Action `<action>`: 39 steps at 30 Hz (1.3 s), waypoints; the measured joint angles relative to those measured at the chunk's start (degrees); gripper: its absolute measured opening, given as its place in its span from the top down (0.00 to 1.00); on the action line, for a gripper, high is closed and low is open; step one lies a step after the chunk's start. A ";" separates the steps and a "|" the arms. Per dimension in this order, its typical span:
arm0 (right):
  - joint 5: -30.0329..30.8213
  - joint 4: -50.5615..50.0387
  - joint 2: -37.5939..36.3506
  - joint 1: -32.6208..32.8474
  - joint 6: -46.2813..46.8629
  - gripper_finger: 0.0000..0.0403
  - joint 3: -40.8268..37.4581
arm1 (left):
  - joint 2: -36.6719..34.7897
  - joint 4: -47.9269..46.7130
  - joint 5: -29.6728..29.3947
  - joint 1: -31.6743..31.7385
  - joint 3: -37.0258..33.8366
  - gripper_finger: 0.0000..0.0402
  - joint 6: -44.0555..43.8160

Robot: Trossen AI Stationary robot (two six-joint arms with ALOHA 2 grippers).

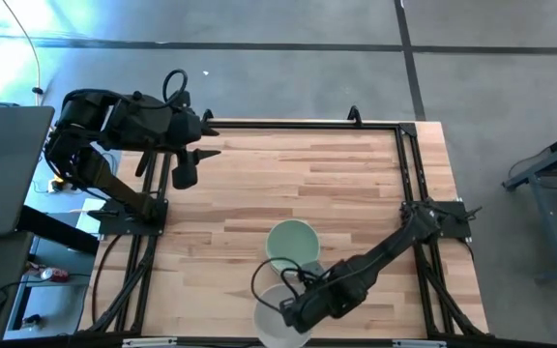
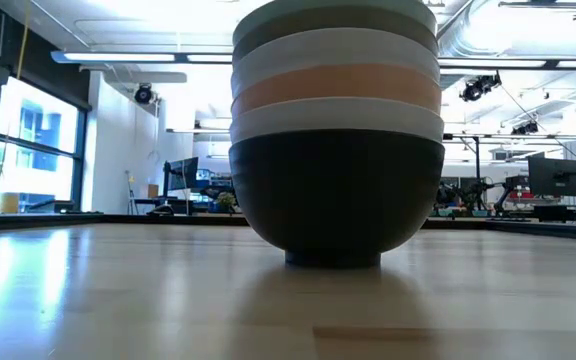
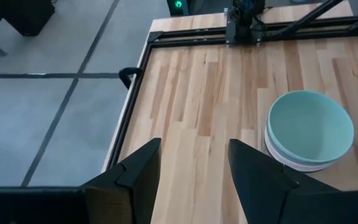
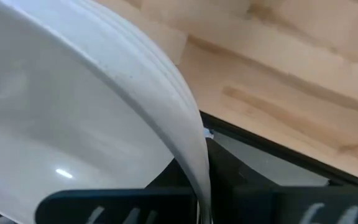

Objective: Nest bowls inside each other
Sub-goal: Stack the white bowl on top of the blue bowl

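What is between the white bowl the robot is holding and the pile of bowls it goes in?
Nothing visible. The right gripper holds the white bowl by its rim near the table's front edge, right beside the stack of bowls. The stack's mint green bowl on top is empty.

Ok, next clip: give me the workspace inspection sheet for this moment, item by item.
Surface: pale wooden table with a black frame along its edges.
Job's things: stack of nested bowls, black at the bottom, mint green on top; a white bowl at the table's near edge.
Clutter: nothing seen on the table.
Grippers: right gripper holds the white bowl's rim, jaws closed on it; left gripper waits at the far left corner, jaws open and empty.
Cables: looped cable on each arm; yellow cable on the floor at far left.
Surroundings: grey floor; monitors and desks in the room behind.
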 joint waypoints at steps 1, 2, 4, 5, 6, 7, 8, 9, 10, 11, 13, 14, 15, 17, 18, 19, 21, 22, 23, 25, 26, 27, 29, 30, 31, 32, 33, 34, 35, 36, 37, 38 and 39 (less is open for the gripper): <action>0.29 -0.59 -0.46 -0.38 -0.47 1.00 0.00 | 0.00 -0.10 -0.02 0.01 -0.01 0.56 0.23; 0.41 -1.22 -0.92 -0.86 -0.83 1.00 0.00 | 0.00 -0.13 -0.04 0.01 0.00 0.56 0.58; 0.43 -2.99 -1.78 -1.67 -1.76 1.00 0.00 | 0.00 -0.17 -0.04 0.01 0.00 0.56 1.25; 0.42 -3.74 -2.22 -2.14 -2.42 1.00 0.00 | 0.00 -0.17 -0.04 0.01 -0.01 0.56 1.41; 0.39 -4.44 -2.65 -2.61 -2.95 1.00 0.00 | 0.00 -0.18 -0.04 0.01 0.00 0.56 1.43; 0.39 -5.27 -3.09 -3.09 -3.78 1.00 0.00 | 0.00 -0.19 -0.04 0.01 -0.02 0.56 1.43; 0.28 -6.13 -3.48 -3.62 -4.22 1.00 0.00 | 0.00 -0.19 -0.04 0.07 0.00 0.56 1.43; 0.27 -6.96 -3.88 -4.15 -5.01 1.00 0.00 | 0.00 -0.19 -0.04 0.14 -0.01 0.56 1.43; 0.22 -7.57 -4.25 -4.73 -5.50 1.00 0.00 | 0.00 -0.19 -0.04 0.19 -0.01 0.56 1.43; 0.22 -8.09 -4.61 -5.23 -6.05 1.00 -0.02 | 0.00 -0.19 -0.07 0.19 0.00 0.56 1.44; 0.14 -9.43 -5.47 -6.35 -7.25 1.00 -0.02 | 0.00 -0.19 -0.07 0.19 0.00 0.56 1.48; 0.14 -10.22 -5.77 -6.88 -7.88 1.00 -0.02 | 0.00 -0.19 -0.11 0.19 0.00 0.56 1.62; 0.12 -10.83 -6.04 -7.44 -8.29 1.00 -0.02 | 0.00 -0.19 -0.11 0.19 0.00 0.56 1.75; 0.14 -10.69 -6.35 -8.50 -10.08 1.00 -0.02 | 0.00 -0.19 -0.14 0.19 0.00 0.56 1.93; 0.19 -10.66 -6.54 -9.08 -10.93 1.00 -0.02 | 0.00 -0.19 -0.19 0.19 -0.01 0.56 1.93; 0.25 -10.77 -6.63 -9.72 -11.62 1.00 -0.02 | 0.00 -0.19 -0.20 0.19 -0.01 0.56 1.93; 0.24 -10.74 -6.72 -10.93 -13.13 1.00 -0.02 | 0.00 -0.19 -0.22 0.19 0.00 0.56 1.93; 0.27 -10.74 -6.72 -11.54 -14.03 1.00 -0.04 | 0.00 -0.19 -0.22 0.19 -0.01 0.56 1.93; 0.30 -10.75 -6.72 -12.15 -14.61 1.00 -0.07 | 0.00 -0.19 -0.22 0.19 0.00 0.56 1.93; 0.40 -10.72 -6.72 -13.26 -16.01 1.00 -0.07 | 0.00 -0.19 -0.21 0.19 -0.02 0.56 1.93; 0.47 -10.76 -6.72 -13.83 -16.70 1.00 -0.07 | 0.00 -0.19 -0.21 0.19 0.00 0.56 1.95; 0.53 -10.74 -6.72 -14.39 -17.24 1.00 -0.07 | 0.00 -0.21 -0.20 0.19 0.00 0.56 1.93; 0.26 -10.74 -6.70 -15.53 -18.56 1.00 -0.07 | 0.00 -0.36 -0.21 0.19 0.00 0.56 1.93; -0.44 -10.74 -6.70 -16.18 -19.36 1.00 -0.07 | 0.00 -0.61 -0.22 0.19 0.00 0.56 1.93; -1.57 -10.74 -6.70 -16.86 -20.29 1.00 -0.07 | 0.00 -0.93 -0.20 0.19 -0.01 0.56 1.93; -2.92 -10.74 -6.68 -17.54 -21.02 1.00 -0.07 | 0.00 -1.21 -0.20 0.19 0.00 0.56 1.95; -4.02 -10.74 -6.68 -18.24 -21.80 1.00 -0.07 | 0.00 -1.33 -0.20 0.19 0.00 0.56 1.95; -4.62 -10.74 -6.68 -18.86 -22.08 1.00 -0.07 | 0.00 -1.31 -0.20 0.19 0.00 0.56 1.93; -4.84 -10.75 -6.68 -19.40 -22.19 1.00 -0.07 | 0.00 -1.33 -0.18 0.17 -0.01 0.56 1.93; -4.76 -10.74 -6.79 -19.93 -22.45 1.00 -0.07 | 0.00 -1.31 -0.17 0.17 -0.02 0.56 1.93; -4.49 -10.74 -6.97 -20.35 -22.92 1.00 -0.07 | 0.00 -1.33 -0.15 0.17 -0.02 0.56 1.93; -4.28 -10.71 -7.16 -20.84 -23.14 1.00 -0.07 | 0.00 -1.31 -0.14 0.17 -0.01 0.56 1.93; -4.17 -10.75 -7.42 -21.29 -23.30 1.00 -0.07 | -0.02 -1.31 -0.13 0.17 0.00 0.56 1.95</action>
